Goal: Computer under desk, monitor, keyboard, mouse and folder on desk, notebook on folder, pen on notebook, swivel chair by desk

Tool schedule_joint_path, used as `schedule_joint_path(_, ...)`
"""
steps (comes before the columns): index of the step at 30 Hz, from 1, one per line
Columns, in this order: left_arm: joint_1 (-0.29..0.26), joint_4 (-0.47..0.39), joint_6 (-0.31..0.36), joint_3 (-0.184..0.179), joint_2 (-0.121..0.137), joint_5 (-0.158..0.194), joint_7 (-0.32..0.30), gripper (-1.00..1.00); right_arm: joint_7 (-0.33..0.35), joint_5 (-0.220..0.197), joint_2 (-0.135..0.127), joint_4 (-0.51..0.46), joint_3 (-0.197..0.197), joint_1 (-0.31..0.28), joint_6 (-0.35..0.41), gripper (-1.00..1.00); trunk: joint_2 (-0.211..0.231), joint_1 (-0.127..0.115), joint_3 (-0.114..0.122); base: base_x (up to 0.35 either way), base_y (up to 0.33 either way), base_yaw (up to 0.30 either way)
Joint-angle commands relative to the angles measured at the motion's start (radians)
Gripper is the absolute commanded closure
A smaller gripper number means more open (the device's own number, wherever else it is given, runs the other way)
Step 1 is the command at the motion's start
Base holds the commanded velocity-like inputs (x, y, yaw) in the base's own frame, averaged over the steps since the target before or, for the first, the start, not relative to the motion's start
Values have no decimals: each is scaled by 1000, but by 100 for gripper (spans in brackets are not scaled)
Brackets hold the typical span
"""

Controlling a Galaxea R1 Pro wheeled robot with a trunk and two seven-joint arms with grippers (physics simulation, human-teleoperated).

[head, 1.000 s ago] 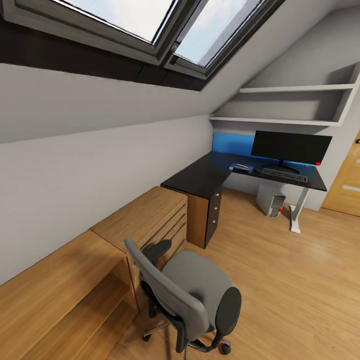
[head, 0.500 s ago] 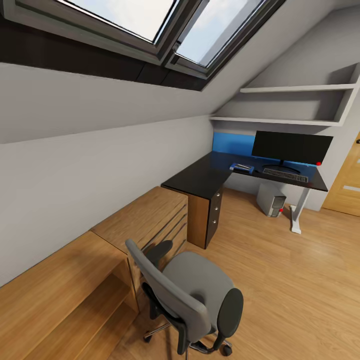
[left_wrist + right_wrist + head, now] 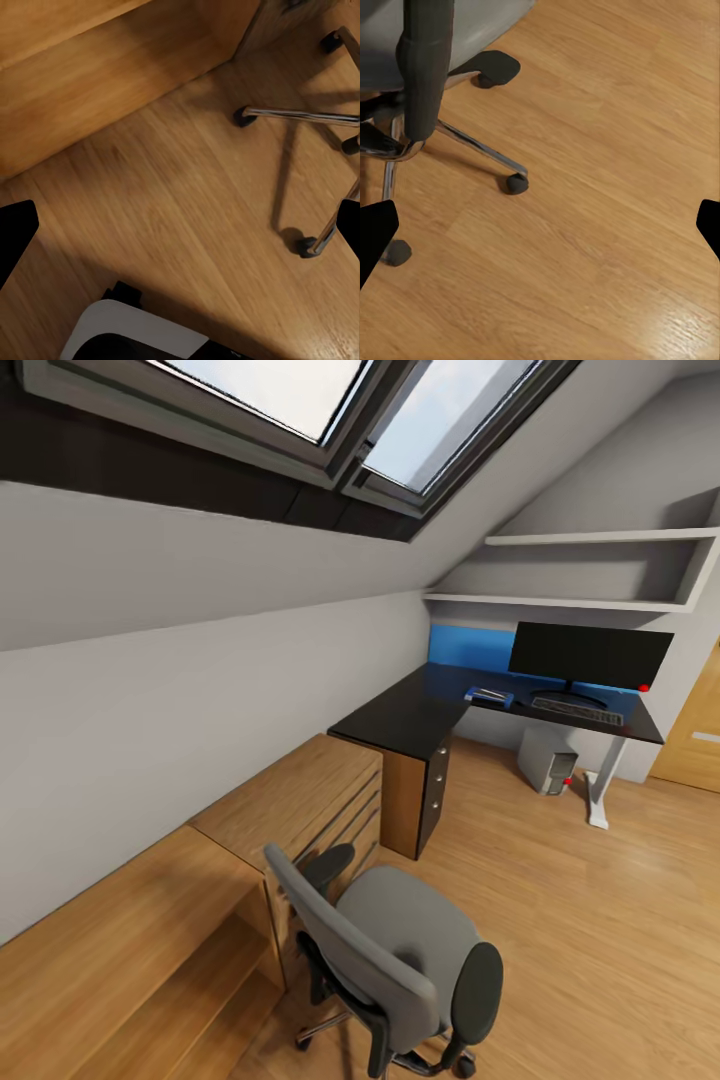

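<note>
The swivel chair stands close in front, its back and black armrests blocking the near path, hard against the low oak shelving. To its right the wood floor lies open up to the desk. The monitor, keyboard and what seems the folder crowd the desktop's far end; its near end looks bare
</note>
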Motion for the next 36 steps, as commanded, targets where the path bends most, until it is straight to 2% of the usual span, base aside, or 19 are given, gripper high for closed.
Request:
schedule_joint_path(1,-1,1,-4,-7,1,10,0,-100,-8,1,0,2,9,-1,-3,-100,-1,0,-2,35,68,-8)
schedule_joint_path(7,-1,1,-4,-7,1,10,0,-100,-8,1,0,2,9,-1,-3,-100,-1,0,-2,17,34,-113)
schedule_joint_path(36,-1,1,-4,-7,0,10,0,-100,-7,1,1,2,9,-1,-2,-100,-1,0,-2,1,2,-225)
